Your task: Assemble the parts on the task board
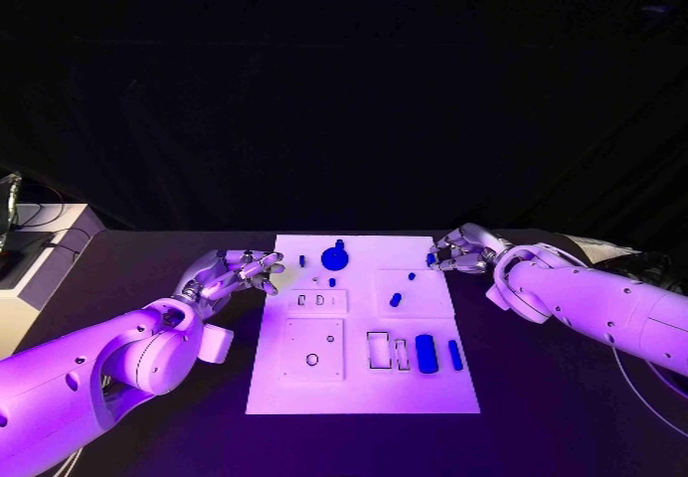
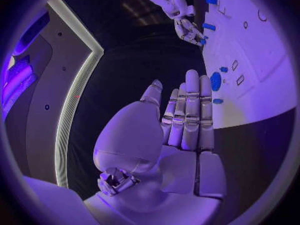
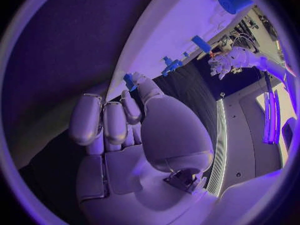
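2 hands flank the task board (image 1: pixel 362 397), a large stiff white plate lying flat on the black table (image 1: pixel 143 258); it looks rigid and needs no holding.

Left hand (image 1: pixel 230 274) hovers just beside the board's left edge, fingers (image 2: pixel 190 115) straight, side by side, gripping nothing. Right hand (image 1: pixel 461 250) hangs at the board's far right corner; its fingers (image 3: pixel 103 120) curl slightly around nothing, though 1 small blue part (image 3: pixel 129 81) sits just past their tips, and contact cannot be told.

One of the larger parts, the round blue disc (image 1: pixel 336 258) stands beyond the left fingertips, towards the board's middle. It looks hard, light and smooth, probably slippery, so a pinch across its rim seems best. Next, 2 blue bars (image 1: pixel 426 353) lie well apart from both hands at the near right: stiff and light, best taken across their short sides. Smallest are the blue pegs (image 1: pixel 396 299) between the hands, likely to roll or skid, calling for a fine fingertip pinch.
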You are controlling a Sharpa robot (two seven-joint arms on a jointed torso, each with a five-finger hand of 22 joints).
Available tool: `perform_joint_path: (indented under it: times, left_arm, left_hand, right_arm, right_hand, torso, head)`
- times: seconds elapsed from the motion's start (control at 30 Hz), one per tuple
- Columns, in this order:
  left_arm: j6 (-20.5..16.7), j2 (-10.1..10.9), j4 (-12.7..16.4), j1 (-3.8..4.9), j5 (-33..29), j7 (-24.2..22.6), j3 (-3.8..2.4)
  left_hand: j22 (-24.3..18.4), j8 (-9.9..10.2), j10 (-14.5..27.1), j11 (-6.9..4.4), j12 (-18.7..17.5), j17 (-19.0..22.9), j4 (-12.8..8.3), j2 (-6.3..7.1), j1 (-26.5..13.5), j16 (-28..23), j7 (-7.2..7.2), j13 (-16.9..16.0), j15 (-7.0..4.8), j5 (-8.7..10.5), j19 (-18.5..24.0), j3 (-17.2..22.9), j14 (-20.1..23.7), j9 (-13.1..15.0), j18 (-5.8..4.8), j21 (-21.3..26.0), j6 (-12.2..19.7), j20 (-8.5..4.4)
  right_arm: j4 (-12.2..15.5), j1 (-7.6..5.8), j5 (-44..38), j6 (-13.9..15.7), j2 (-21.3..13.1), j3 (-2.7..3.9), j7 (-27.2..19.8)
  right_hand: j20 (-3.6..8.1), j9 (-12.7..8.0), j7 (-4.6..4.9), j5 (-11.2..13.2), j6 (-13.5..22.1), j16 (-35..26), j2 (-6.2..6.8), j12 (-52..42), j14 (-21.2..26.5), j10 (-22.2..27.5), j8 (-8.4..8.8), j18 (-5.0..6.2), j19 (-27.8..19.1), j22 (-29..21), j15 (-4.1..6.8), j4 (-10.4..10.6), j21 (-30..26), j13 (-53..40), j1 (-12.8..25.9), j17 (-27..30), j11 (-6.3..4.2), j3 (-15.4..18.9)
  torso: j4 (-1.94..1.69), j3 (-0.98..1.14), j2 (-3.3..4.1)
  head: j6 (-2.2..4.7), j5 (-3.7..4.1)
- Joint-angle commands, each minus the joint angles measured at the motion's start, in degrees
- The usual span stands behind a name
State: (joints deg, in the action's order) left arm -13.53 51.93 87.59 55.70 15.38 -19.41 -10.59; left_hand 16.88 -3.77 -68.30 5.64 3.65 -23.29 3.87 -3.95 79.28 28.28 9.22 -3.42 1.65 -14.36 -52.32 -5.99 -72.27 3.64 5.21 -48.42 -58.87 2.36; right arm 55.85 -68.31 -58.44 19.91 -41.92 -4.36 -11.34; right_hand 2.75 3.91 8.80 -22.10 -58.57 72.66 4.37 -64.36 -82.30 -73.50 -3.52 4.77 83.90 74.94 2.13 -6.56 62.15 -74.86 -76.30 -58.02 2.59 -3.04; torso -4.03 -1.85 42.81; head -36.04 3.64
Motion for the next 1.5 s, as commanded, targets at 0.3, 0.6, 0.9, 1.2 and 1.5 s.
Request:
perform_joint_path:
  times: [0.3,0.6,0.9,1.2,1.5]
  left_arm:
    - [0.9,0.0,0.1,-0.03,0.0,-0.5,-0.05]
    - [0.9,-0.1,0.1,-0.03,0.0,-0.4,-0.05]
    - [0.9,-0.1,0.0,-0.03,0.0,-0.3,-0.05]
    - [0.8,0.0,0.0,-0.03,0.0,-0.3,-0.05]
    - [0.9,0.0,-0.1,-0.03,0.0,-0.3,-0.05]
  left_hand:
    - [-0.1,0.1,0.0,0.09,-0.2,-0.1,-0.3,0.22,0.2,-0.2,0.04,-0.1,-0.01,0.19,0.1,-0.1,0.1,0.0,0.47,-0.4,0.1,-0.25]
    - [-0.2,0.1,0.0,0.10,-0.2,-0.1,-0.2,0.19,0.2,-0.2,0.08,-0.1,-0.01,0.19,0.1,0.0,0.1,0.0,0.47,-0.4,0.1,-0.25]
    - [-0.2,0.1,0.0,0.10,-0.2,-0.1,-0.2,0.19,0.2,-0.2,0.08,-0.1,-0.01,0.19,0.1,0.0,0.1,0.0,0.47,-0.4,0.1,-0.25]
    - [-0.2,0.1,0.0,0.10,-0.2,-0.1,-0.2,0.19,0.2,-0.2,0.08,-0.1,-0.01,0.19,0.1,0.0,0.1,0.0,0.47,-0.4,0.1,-0.25]
    - [-0.2,0.1,0.0,0.10,-0.2,-0.1,-0.2,0.19,0.2,-0.2,0.08,-0.1,-0.01,0.19,0.1,0.0,0.1,0.0,0.47,-0.4,0.1,-0.25]
  right_arm:
    - [-0.1,0.24,-1.1,-2.0,0.4,-0.13,0.3]
    - [-0.2,0.23,-1.1,-2.3,0.6,-0.13,0.5]
    - [-0.3,0.22,-0.9,-1.5,0.6,-0.13,0.6]
    - [0.0,0.17,0.5,2.5,0.6,-0.13,1.2]
    - [3.2,-0.31,1.6,8.0,-0.1,-0.08,3.7]
  right_hand:
    - [0.28,-0.1,-0.25,-0.2,-1.0,-0.4,-1.54,-0.3,-0.2,-0.5,-0.09,0.83,3.6,8.6,0.26,-1.3,0.3,-0.3,0.5,-0.2,-0.51,-0.9]
    - [0.53,-0.1,-0.57,-0.2,-2.0,-0.5,-2.20,-0.6,-0.2,-0.8,-0.10,0.69,3.6,8.6,0.54,-2.2,0.4,-0.6,1.1,-0.2,-0.69,-2.3]
    - [0.91,0.0,-1.55,-0.2,-4.3,-0.6,-3.14,-1.0,-0.3,-1.3,-0.25,0.56,3.6,8.6,1.06,-2.2,0.4,-1.1,1.6,-0.2,-1.25,-3.3]
    - [1.58,0.0,-2.75,1.4,-7.1,-0.7,-3.94,-1.3,-0.4,-1.9,-0.38,0.23,3.7,8.6,1.63,-0.8,0.4,-1.6,2.5,-0.5,-2.00,-2.3]
    - [1.61,0.0,-2.58,0.8,-7.0,-0.7,-4.65,-0.8,-0.4,-1.8,-0.25,0.23,3.8,8.6,1.47,-0.2,0.1,-1.8,2.4,-0.7,-2.06,-2.0]
  torso:
    - [-0.05,0.01,0.00]
    - [0.08,0.04,0.06]
    - [-0.02,0.01,0.01]
    - [0.04,0.05,0.01]
    - [0.06,-0.06,-0.10]
  head:
    - [-0.06,-0.05]
    - [0.02,-0.11]
    - [0.05,-0.07]
    - [0.20,-0.24]
    - [0.23,-0.37]
